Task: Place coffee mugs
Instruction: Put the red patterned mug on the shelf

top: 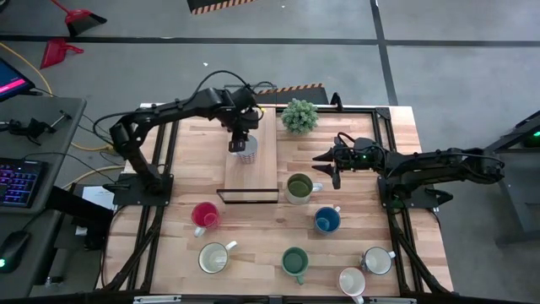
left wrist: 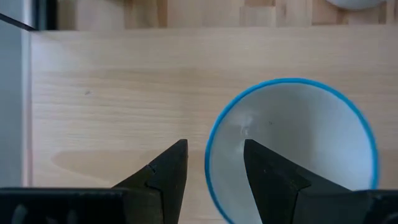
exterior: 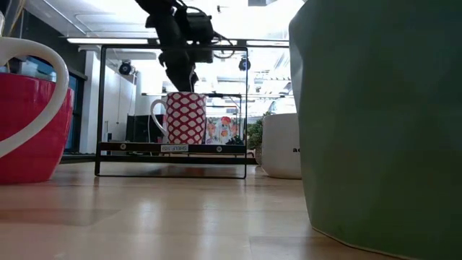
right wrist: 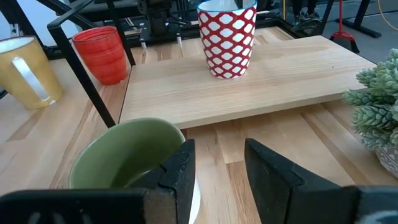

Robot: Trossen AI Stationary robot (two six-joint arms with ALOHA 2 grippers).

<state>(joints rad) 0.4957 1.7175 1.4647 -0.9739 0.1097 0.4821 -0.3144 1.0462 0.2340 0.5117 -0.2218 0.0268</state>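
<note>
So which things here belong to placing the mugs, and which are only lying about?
For the job: patterned mug on the shelf, left gripper open over its rim; olive mug, right gripper beside it; red mug; blue mug; teal mug; cream mug; white mug; second white mug.
Just lying about: plant; keyboard; dustpan.

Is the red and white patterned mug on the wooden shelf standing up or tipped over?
Standing up. The red and white patterned mug sits flat on the raised wooden shelf, mouth upward, with the left gripper straddling its rim.
</note>
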